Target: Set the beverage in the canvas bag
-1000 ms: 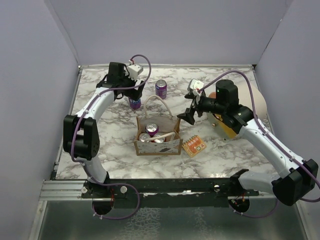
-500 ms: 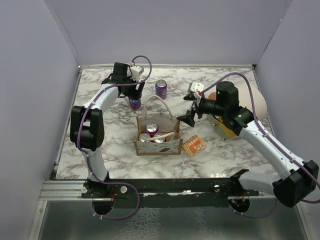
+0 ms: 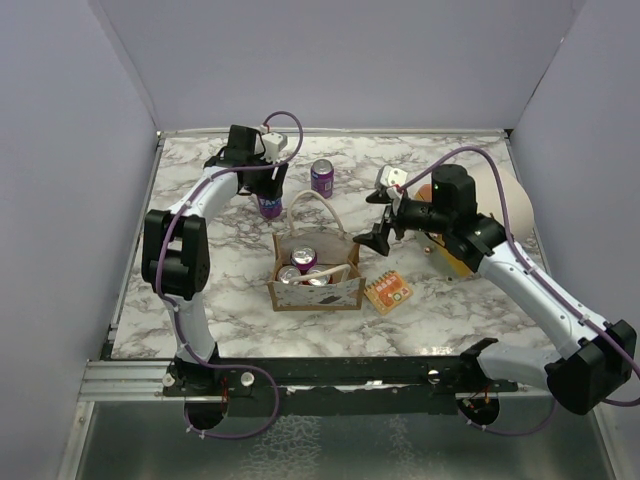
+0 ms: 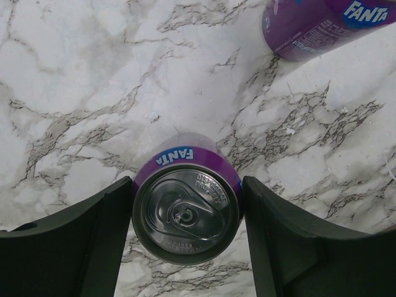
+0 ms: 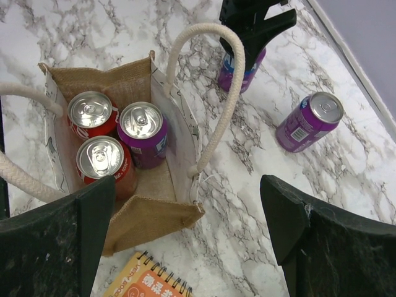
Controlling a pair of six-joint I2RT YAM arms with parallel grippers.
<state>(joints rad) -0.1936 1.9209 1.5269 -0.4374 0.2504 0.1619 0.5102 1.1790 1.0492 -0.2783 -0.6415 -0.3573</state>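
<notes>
The tan canvas bag (image 3: 315, 272) with white rope handles stands open at the table's middle and holds two red cans and one purple can (image 5: 143, 127). My left gripper (image 3: 268, 192) points down behind the bag, its fingers against both sides of an upright purple Fanta can (image 4: 187, 213). This can (image 5: 241, 71) also shows in the right wrist view past the bag (image 5: 124, 80). A second purple can (image 3: 322, 177) stands to its right, and shows in the left wrist view (image 4: 322, 25). My right gripper (image 3: 378, 232) is open and empty, hovering at the bag's right edge (image 5: 189, 185).
An orange spiral notebook (image 3: 388, 291) lies right of the bag. A pale tan round object (image 3: 508, 195) and an orange item (image 3: 455, 258) lie under the right arm at the back right. Grey walls enclose the table on three sides.
The left arm has shifted its elbow inward and settled its gripper around the purple can. The right arm has barely moved.
</notes>
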